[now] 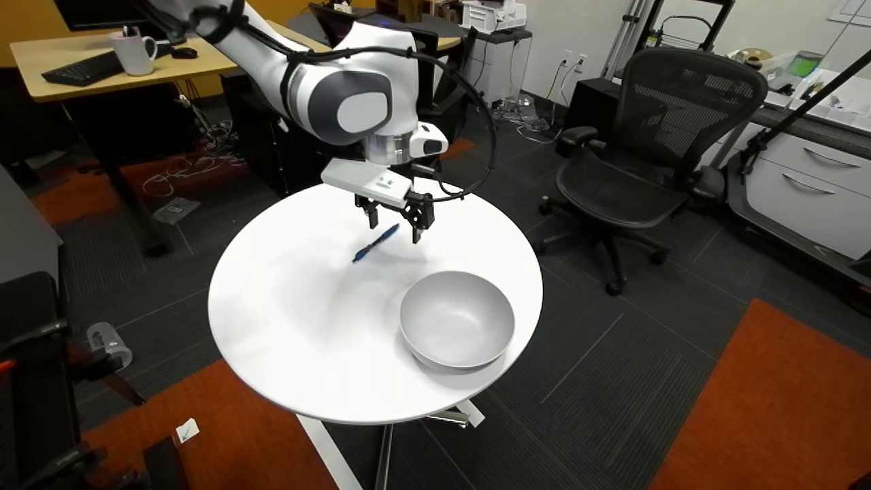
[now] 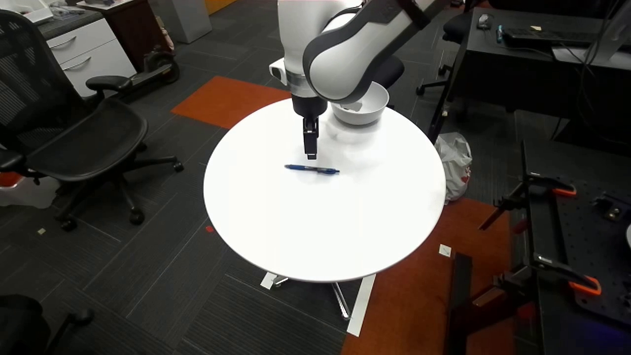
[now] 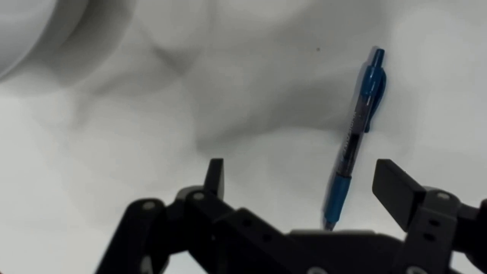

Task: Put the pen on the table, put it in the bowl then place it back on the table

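The blue pen (image 3: 352, 146) is lying flat on the round white table (image 1: 292, 292), its clip showing along one side. In the wrist view its writing tip is pointing toward the dark body of the gripper (image 3: 299, 167), which is hanging over the tabletop. The two fingers (image 3: 397, 190) are standing wide apart, and in that view the pen is running lengthwise through the gap, nearer the right-hand finger and appearing clear of both. The grey bowl (image 1: 457, 320) is standing upright near the table's rim, well apart from the pen; in an exterior view the robot arm (image 2: 340, 64) is hiding part of it. Farther out, a black mesh office chair (image 1: 687, 102) is standing on the dark carpet (image 1: 585, 408), and orange carpet (image 1: 782, 408) is showing around the table in both exterior views. A wooden desk (image 1: 30, 61) is bearing a white mug (image 1: 133, 58), a keyboard (image 1: 85, 70) and a mouse (image 1: 184, 52), and in an exterior view a plastic bag (image 2: 452, 158) is sitting on the floor just past the table's edge.
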Controlling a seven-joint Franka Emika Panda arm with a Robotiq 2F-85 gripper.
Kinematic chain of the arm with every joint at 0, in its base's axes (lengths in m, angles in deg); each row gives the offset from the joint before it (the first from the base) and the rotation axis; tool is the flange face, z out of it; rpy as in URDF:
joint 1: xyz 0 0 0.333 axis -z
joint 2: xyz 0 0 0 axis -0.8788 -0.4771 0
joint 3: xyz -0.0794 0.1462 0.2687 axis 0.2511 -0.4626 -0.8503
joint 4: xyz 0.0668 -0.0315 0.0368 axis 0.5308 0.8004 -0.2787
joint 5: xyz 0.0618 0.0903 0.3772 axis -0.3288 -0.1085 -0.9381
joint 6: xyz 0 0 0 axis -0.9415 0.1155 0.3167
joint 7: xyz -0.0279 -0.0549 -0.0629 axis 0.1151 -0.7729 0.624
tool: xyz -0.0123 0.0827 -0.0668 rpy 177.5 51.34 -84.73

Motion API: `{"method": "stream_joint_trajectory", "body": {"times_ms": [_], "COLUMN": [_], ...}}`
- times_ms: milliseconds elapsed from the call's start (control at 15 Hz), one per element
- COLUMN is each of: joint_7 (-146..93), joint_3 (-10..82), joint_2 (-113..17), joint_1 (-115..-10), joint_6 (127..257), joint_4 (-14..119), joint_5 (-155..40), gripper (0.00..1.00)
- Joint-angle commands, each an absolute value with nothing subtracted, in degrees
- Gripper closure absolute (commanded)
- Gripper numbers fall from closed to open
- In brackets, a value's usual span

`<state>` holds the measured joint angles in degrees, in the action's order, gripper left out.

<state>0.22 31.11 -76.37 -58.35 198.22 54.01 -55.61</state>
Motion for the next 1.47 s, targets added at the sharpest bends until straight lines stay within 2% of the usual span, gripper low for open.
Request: {"method": "stream_joint_trajectory", "body": {"times_ms": [0,1400], "joint_7": [-0.5,-3.0], "joint_3": [30.9,31.6], "joint_2": [-77.2,-82.0], "joint_1": [-58.8,-60.3], "joint_6": [196.4,195.1], "joint_4": [52.6,47.6], "joint_5": [-53.3,-52.3], "gripper": [0.0,0.0]}}
